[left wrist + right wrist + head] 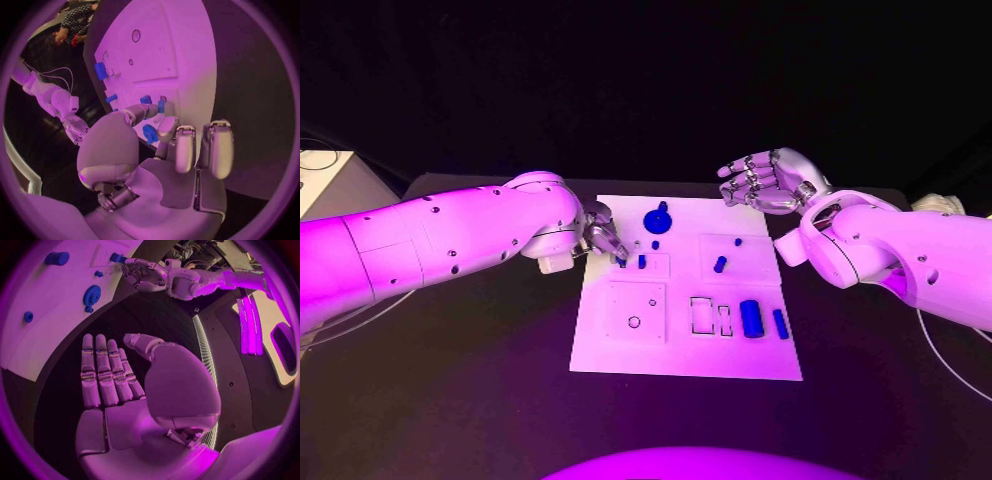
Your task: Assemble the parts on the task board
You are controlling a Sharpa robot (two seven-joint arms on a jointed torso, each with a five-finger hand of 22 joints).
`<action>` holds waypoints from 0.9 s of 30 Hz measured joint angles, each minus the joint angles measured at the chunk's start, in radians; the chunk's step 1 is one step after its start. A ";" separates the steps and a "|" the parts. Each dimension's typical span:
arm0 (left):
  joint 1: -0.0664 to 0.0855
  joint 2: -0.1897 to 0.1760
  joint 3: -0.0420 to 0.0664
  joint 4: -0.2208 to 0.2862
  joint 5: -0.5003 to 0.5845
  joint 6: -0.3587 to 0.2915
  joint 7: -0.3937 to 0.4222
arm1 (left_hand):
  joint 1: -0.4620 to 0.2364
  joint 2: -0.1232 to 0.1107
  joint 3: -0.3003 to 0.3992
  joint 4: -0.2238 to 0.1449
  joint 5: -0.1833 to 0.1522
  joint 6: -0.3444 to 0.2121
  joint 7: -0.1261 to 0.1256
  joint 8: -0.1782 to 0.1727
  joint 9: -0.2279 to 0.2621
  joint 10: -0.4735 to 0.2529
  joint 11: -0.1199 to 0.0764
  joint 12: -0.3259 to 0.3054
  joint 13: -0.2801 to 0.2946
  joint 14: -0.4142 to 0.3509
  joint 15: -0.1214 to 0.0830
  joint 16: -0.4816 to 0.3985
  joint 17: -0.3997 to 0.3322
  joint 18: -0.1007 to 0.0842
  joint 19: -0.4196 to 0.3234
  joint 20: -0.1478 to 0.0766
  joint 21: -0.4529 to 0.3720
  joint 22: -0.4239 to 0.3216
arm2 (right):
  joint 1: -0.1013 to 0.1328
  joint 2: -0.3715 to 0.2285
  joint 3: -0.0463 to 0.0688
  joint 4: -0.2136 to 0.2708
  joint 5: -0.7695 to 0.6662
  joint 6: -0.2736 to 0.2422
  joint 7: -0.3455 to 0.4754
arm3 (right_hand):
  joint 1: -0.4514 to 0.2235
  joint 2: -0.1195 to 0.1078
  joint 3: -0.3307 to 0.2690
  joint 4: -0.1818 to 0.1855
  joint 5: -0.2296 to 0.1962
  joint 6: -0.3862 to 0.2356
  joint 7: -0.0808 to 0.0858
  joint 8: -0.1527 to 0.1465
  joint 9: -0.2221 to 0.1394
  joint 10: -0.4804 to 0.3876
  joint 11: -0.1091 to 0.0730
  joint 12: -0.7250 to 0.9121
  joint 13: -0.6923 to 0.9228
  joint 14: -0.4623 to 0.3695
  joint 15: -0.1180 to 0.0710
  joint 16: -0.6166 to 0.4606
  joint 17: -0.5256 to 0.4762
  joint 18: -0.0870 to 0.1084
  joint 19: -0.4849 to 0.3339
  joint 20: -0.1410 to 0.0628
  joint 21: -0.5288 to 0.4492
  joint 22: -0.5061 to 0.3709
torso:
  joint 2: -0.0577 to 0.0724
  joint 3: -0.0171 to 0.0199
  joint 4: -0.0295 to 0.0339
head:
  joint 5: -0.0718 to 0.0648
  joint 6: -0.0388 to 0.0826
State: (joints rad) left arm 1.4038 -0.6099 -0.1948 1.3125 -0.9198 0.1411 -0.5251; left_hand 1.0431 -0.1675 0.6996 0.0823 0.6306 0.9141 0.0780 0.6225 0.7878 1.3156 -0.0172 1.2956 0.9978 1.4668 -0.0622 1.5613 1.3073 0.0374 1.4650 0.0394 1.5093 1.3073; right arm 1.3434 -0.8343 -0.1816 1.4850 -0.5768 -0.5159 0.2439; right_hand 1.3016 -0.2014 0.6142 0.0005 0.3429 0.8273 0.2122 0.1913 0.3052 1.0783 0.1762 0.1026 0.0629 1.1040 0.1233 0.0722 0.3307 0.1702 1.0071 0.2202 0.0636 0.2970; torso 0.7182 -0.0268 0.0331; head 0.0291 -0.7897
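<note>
Matt white task board on a matt black table

Left hand covers task board left edge; grip on small part unclear.

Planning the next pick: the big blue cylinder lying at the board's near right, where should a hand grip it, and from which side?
Judging by its pose, grip the blue cylinder across its middle, coming from above. It lies flat on the task board, long axis running away from the robot, with a smaller blue piece close alongside. The open right hand seems the nearer choice.
</note>
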 measured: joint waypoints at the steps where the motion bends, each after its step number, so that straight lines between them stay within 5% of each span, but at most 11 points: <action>1: 0.000 0.000 0.000 0.000 0.000 0.002 0.000 | 0.000 0.000 0.000 0.000 0.000 0.000 0.000 0.000 0.000 0.000 0.000 0.000 0.001 0.000 0.000 0.000 0.000 0.000 0.000 0.000 0.000 0.000 | 0.000 0.000 0.000 0.000 0.000 0.000 0.000 | 0.000 0.000 0.000 0.000 0.000 0.000 0.000 0.000 0.000 0.000 0.000 0.000 0.000 0.000 0.000 0.000 0.000 0.000 0.000 0.000 0.000 0.000 | 0.000 0.0000 0.0003 | 0.000 0.000; 27: 0.000 0.000 0.000 -0.004 -0.003 0.031 0.003 | 0.001 0.001 0.000 0.000 0.001 0.002 -0.002 0.000 0.001 0.000 0.000 0.000 0.003 0.000 0.000 0.000 0.000 0.000 0.000 0.000 0.000 0.000 | -0.002 0.003 0.000 -0.002 0.001 0.001 -0.001 | 0.000 0.000 0.000 0.000 0.000 -0.004 -0.004 -0.004 0.000 0.000 0.000 -0.004 0.000 0.000 0.000 0.000 -0.001 0.000 0.000 0.000 0.000 -0.003 | -0.001 -0.0004 -0.0002 | -0.001 -0.005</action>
State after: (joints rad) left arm 1.4037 -0.6100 -0.1945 1.3088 -0.9223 0.1721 -0.5216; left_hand 1.0444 -0.1662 0.6996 0.0823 0.6316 0.9165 0.0757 0.6227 0.7887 1.3154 -0.0169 1.2955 1.0007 1.4668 -0.0622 1.5612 1.3073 0.0373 1.4650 0.0395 1.5092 1.3073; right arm 1.3416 -0.8314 -0.1816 1.4829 -0.5757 -0.5146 0.2430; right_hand 1.3016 -0.2014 0.6142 0.0005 0.3428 0.8237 0.2086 0.1874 0.3053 1.0783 0.1762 0.0989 0.0629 1.1040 0.1233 0.0722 0.3293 0.1702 1.0071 0.2201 0.0636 0.2940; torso 0.7176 -0.0272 0.0329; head 0.0283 -0.7945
